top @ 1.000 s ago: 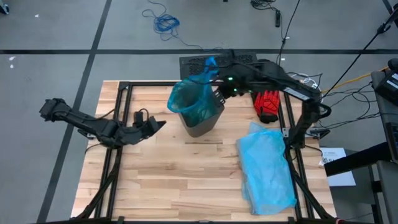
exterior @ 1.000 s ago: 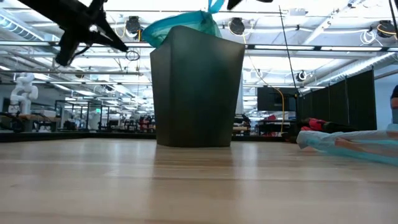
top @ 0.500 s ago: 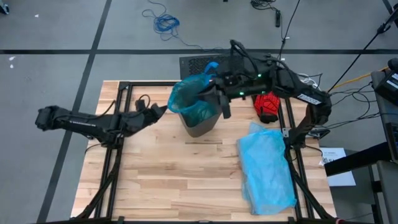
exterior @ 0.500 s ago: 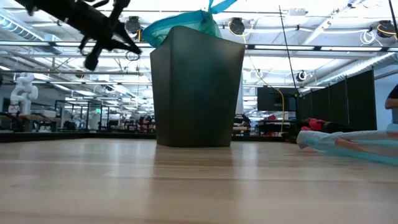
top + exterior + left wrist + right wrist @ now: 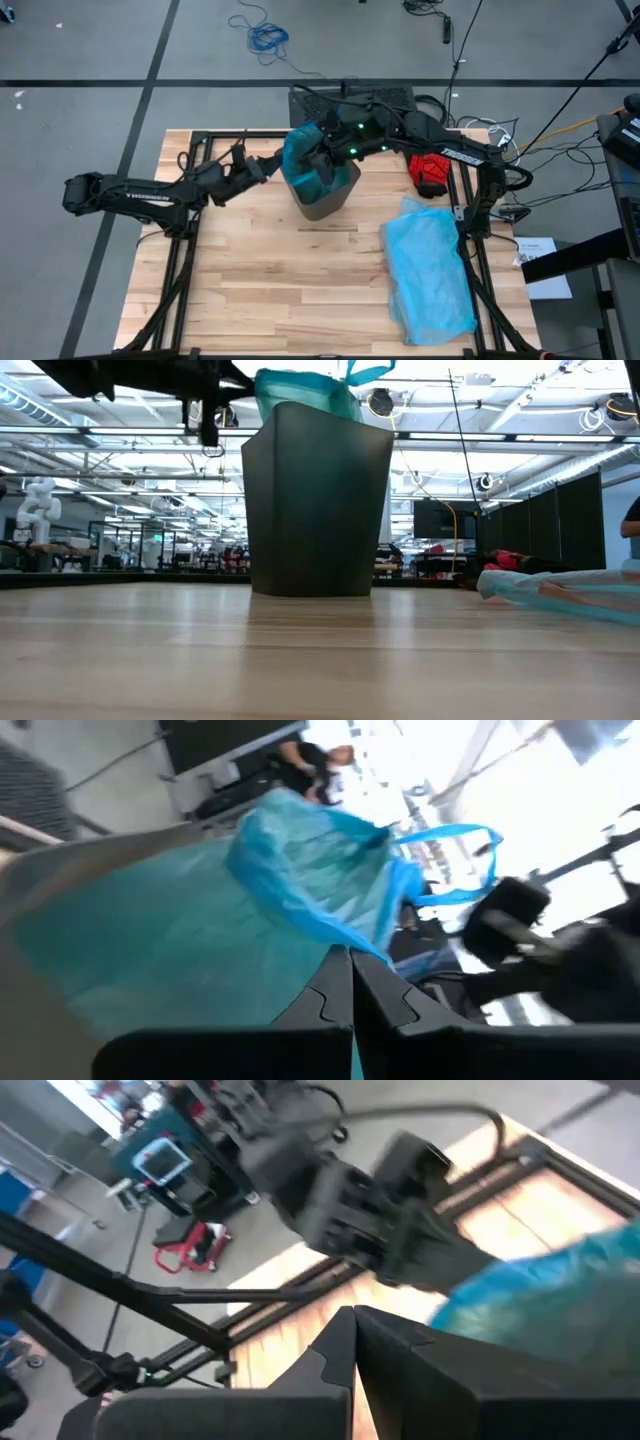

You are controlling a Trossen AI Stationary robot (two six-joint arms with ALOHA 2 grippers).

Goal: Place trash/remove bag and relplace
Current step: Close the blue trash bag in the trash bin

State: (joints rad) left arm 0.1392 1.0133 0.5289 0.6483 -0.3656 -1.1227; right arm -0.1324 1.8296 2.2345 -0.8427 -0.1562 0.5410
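Item 1, bag (image 5: pixel 305 168): thin teal-green plastic lining the dark bin (image 5: pixel 325 195) at the far middle of the table (image 5: pixel 260 290). Its rim is bunched on the bin's left side, and a bright blue handle loop (image 5: pixel 365 372) stands up above the rim.

Item 2, left gripper (image 5: pixel 262 168): reaching in from the left, fingers pressed together, its tip just beside the bunched plastic at the bin's left edge. You cannot tell from these views whether it has pinched any plastic.

Item 3, right gripper (image 5: pixel 322 165): over the bin's mouth from the far right, fingers likewise pressed together, holding nothing that shows.

Item 4, trash: none visible on the table.

Item 5, sundries: pale blue bag (image 5: pixel 430 270) lying near right; red glove (image 5: pixel 430 170) far right.

Risks for you: closed fingers may slide off the slippery film; pulling the bag sideways may tip the light bin; two arms this close may collide.
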